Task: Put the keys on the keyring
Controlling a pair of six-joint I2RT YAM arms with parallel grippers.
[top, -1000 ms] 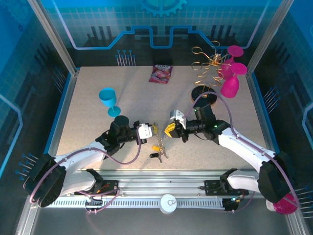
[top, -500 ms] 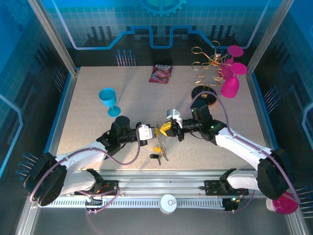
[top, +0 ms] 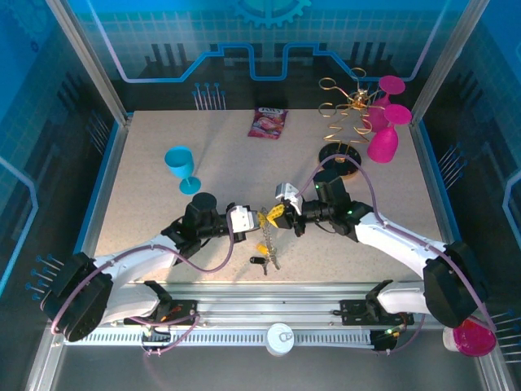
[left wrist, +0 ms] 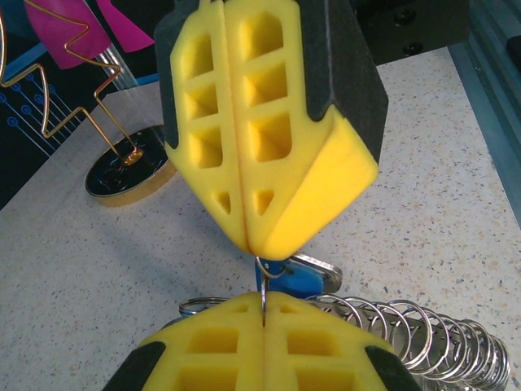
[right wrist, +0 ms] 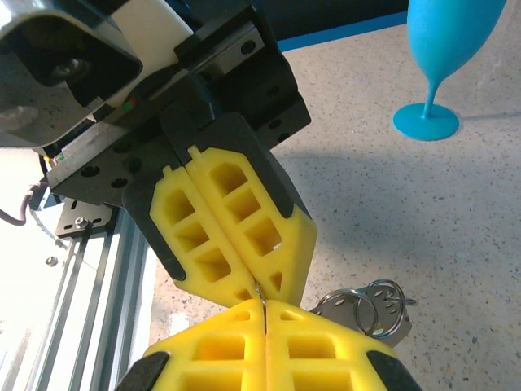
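Grippers: left gripper (top: 259,217) and right gripper (top: 275,213), yellow latticed foam pads, both closed tip to tip on one thin wire of the keyring (left wrist: 407,338).
Keyring: silvery coiled strand, centre of top view, hanging to the table (top: 203,138).
Keys: keys (top: 260,247) with yellow and black heads hanging just below the tips.
Room: speckled tabletop open either side; gold wire rack (top: 346,110) upper right and blue goblet (top: 181,167) at left, well apart.

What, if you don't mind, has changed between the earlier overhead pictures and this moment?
The right gripper slid left until it touched tips with the left gripper. Both stayed shut, and the left kept holding the dangling silvery chain keyring. The yellow-headed and black-headed keys hanging from it shifted slightly; the blue plastic goblet and the gold wire rack did not move.
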